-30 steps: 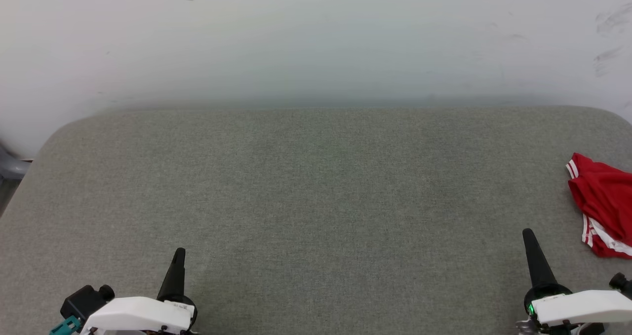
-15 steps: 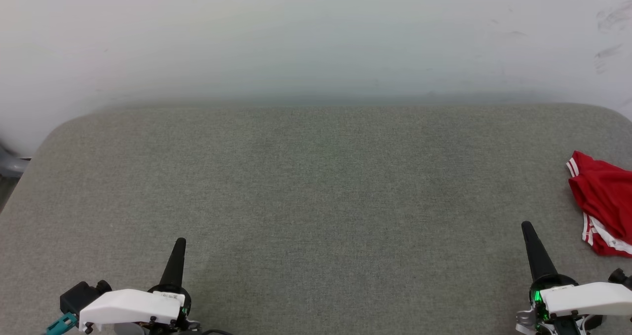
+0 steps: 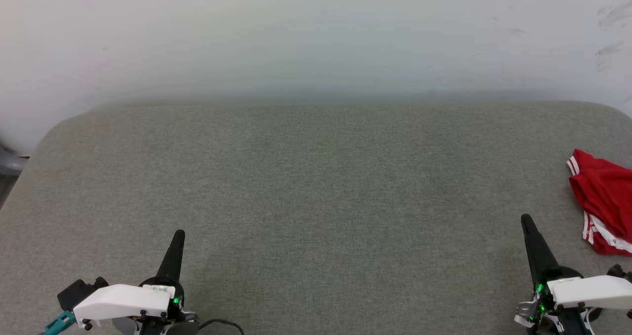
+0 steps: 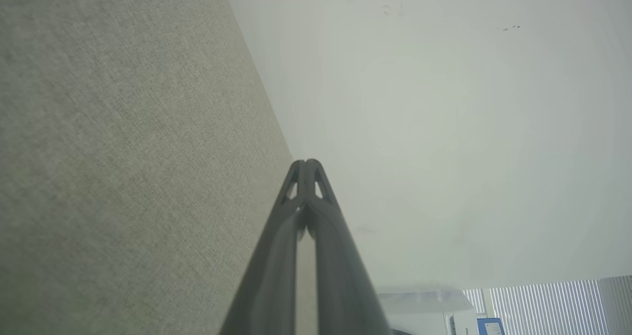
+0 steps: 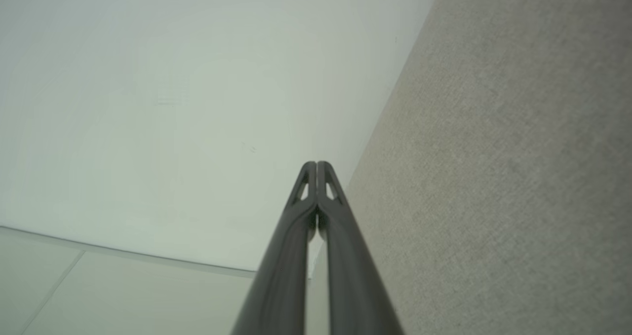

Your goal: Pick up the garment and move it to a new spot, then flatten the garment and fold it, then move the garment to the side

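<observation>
Head view: garment (image 3: 602, 197) sits crumpled at the far right of the grey fabric-covered table (image 3: 316, 187), partly cut off by the frame edge. It's red, with red-and-white striped trim at its upper-left corner and a white band along the lower edge.

Left gripper (image 3: 178, 234) is at lower left, with the fingers pressed together into a single dark point and nothing between them. Left wrist view agrees: tips touching, only a thin slit lower down. Right gripper (image 3: 526, 219) is at lower right, jaws likewise closed tip to tip and empty, and the right wrist view shows the same. It's near the garment but clear of it; the shirt lies to its right and a bit further up the table. The left gripper is well apart from it.

Writing:
- Small label (image 3: 160, 289) on the left gripper's white housing, with dark print too small to read.
- Blue-and-white box (image 4: 491, 325) at the bottom right of the left wrist view, beside window blinds (image 4: 543, 305); its text isn't legible.

Green indicator lights are lit on both wrists. A teal connector (image 3: 58, 321) is on the left arm. Behind the table is a white wall (image 3: 316, 39) with dark scuff marks (image 3: 610, 17) at upper right.
</observation>
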Controlling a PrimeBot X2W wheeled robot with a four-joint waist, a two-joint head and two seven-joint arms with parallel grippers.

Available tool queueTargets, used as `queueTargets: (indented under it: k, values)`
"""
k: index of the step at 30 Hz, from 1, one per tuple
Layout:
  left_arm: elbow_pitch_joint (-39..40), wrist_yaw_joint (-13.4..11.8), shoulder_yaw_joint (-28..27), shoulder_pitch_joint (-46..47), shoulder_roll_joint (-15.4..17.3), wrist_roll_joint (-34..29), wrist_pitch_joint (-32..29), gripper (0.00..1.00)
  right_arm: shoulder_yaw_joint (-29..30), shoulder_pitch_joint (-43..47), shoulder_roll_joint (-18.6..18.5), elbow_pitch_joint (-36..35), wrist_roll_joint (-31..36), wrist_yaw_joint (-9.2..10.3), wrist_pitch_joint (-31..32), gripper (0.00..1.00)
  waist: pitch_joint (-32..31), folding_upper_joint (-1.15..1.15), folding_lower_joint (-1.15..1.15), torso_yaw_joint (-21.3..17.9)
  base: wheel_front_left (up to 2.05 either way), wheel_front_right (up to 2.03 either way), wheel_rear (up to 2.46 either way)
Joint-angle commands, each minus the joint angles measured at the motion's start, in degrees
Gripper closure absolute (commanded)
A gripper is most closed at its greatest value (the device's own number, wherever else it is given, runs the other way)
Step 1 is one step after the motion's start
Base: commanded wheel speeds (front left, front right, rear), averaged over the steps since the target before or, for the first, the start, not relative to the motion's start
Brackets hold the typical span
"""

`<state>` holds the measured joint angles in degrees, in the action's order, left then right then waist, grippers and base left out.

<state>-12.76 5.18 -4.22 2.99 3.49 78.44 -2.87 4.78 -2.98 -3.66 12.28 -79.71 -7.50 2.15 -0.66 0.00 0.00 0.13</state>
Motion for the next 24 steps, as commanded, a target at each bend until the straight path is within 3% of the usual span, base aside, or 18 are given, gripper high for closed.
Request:
queueTargets:
  k: [1,24]
  values:
    - [0.1,0.5,-0.3,1.3,0.0,0.9,-0.2,1.0,0.1,-1.2,-0.3,-0.1,-0.9,0.01,0.4,1.0,0.0,0.0,0.0,0.0,0.0,0.0,0.0]
    - [-1.1,2.1,-1.7,3.1,-0.3,11.3,-2.9,1.0,0.6,-3.2,0.0,1.4,-10.8,0.02,3.0,1.0,0.6,0.0,0.0,-0.1,0.0,0.0,0.0]
